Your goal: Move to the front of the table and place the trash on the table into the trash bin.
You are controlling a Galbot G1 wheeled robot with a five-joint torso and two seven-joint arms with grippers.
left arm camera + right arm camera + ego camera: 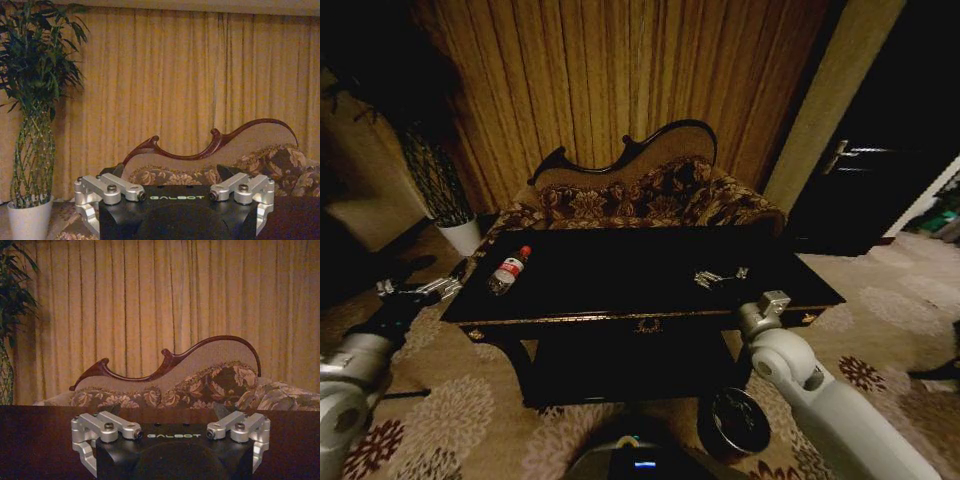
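The black glossy table (630, 275) with gold trim stands right in front of me. A clear plastic bottle (508, 270) with a red label and cap, the trash I can see, lies on its left end. The round dark trash bin (733, 422) sits on the carpet under the table's front right corner, beside my right arm. My left gripper (418, 290) hovers open just off the table's left edge, a little short of the bottle. Over the table's right part, my right gripper (720, 277) is open and holds nothing. In the right wrist view the table top (40, 440) stretches ahead of the right gripper (170, 440).
A carved-back patterned sofa (640, 195) stands close behind the table, in front of tan curtains. A plant in a white pot (460, 236) is at the far left, seen too as the pot (30, 220) in the left wrist view. A dark door (865, 160) is at the right. Patterned carpet surrounds the table.
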